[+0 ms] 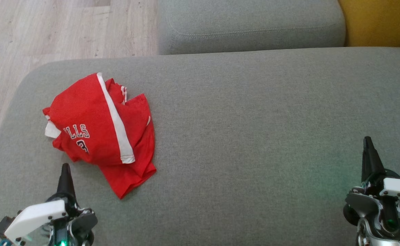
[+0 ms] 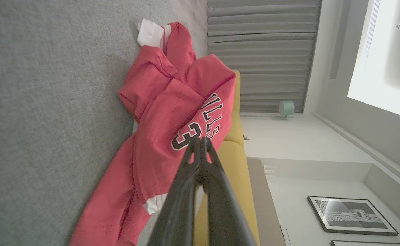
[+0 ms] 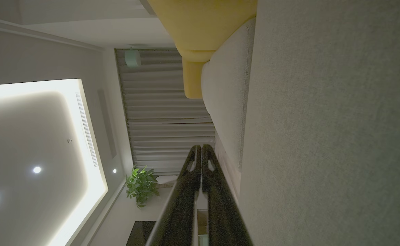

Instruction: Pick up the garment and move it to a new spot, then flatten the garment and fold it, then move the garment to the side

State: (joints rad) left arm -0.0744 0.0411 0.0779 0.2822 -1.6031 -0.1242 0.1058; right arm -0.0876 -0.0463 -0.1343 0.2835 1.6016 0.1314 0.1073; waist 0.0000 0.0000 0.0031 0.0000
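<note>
Red jersey (image 1: 99, 131) is noted crumpled on the left part of the grey seat cushion (image 1: 254, 136). In head view its long axis runs from far-left to near-right, along the white stripe (image 1: 116, 119), and 1 corner points toward the robot.

Left gripper (image 1: 65, 167) is held just beside the jersey's near edge, fingers pressed together, nothing pinched. Right gripper (image 1: 367, 140) is well apart from it, likewise pressed together and empty.

In left wrist view the printed 3 (image 2: 186, 135) is seen whole, with a framed picture (image 2: 352, 215). In right wrist view a potted plant (image 3: 141, 186) is seen.
</note>
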